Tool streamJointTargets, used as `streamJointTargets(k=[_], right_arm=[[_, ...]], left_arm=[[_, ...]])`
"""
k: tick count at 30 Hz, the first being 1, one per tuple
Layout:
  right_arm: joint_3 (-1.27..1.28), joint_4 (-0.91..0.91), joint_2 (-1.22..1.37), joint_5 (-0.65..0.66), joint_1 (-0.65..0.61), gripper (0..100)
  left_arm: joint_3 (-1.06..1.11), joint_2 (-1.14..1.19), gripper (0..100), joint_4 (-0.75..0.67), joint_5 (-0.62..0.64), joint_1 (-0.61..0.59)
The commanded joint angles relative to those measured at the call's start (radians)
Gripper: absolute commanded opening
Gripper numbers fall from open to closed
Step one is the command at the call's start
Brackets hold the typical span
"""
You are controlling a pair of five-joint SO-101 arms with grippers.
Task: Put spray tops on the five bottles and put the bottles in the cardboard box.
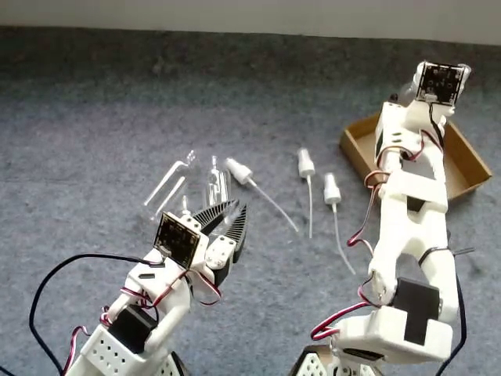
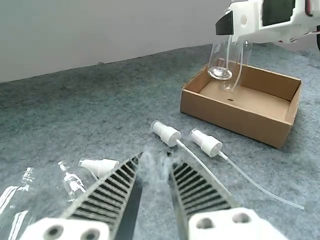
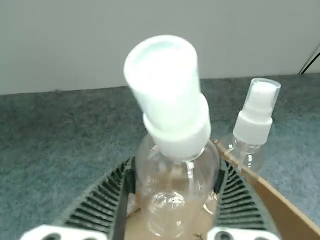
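Note:
My right gripper [image 3: 172,200] is shut on a clear bottle [image 3: 175,185] with a white spray top [image 3: 167,90]. It holds the bottle [image 2: 222,60] upright just above the cardboard box [image 2: 260,125], at the table's back right [image 1: 462,160]. A second capped bottle [image 3: 255,125] stands in the box. My left gripper [image 2: 156,162] is open and empty, low over the carpet near two bare bottles [image 1: 168,184] [image 1: 215,184]. Three loose spray tops with long tubes [image 1: 239,168] [image 1: 305,163] [image 1: 332,188] lie between the arms.
Grey carpet [image 1: 94,117] covers the table, with open room at the back left. A pale wall [image 2: 75,30] runs behind it. The right arm's body [image 1: 411,235] stretches over the near right side toward the box.

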Motion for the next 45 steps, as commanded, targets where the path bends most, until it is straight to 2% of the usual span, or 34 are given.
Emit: streamJointTargets(k=[1, 11, 16, 19, 45], right_arm=[[-0.018, -0.036, 0.016, 0.005, 0.012, 13.8], [-0.027, -0.042, 0.162, 0.005, 0.013, 13.8], [-0.021, -0.193, 0.176, 0.009, 0.013, 13.8], [-0.019, -0.223, 0.179, 0.008, 0.012, 13.8], [-0.022, -0.217, 0.18, 0.005, -0.021, 13.8]], left_arm=[[0.021, -0.002, 1, 0.003, -0.006, -0.012], [0.021, -0.002, 1, 0.003, -0.006, -0.012], [0.021, -0.002, 1, 0.003, -0.006, -0.012], [0.021, -0.002, 1, 0.003, -0.006, -0.012], [0.021, -0.002, 1, 0.003, -0.006, -0.013]])
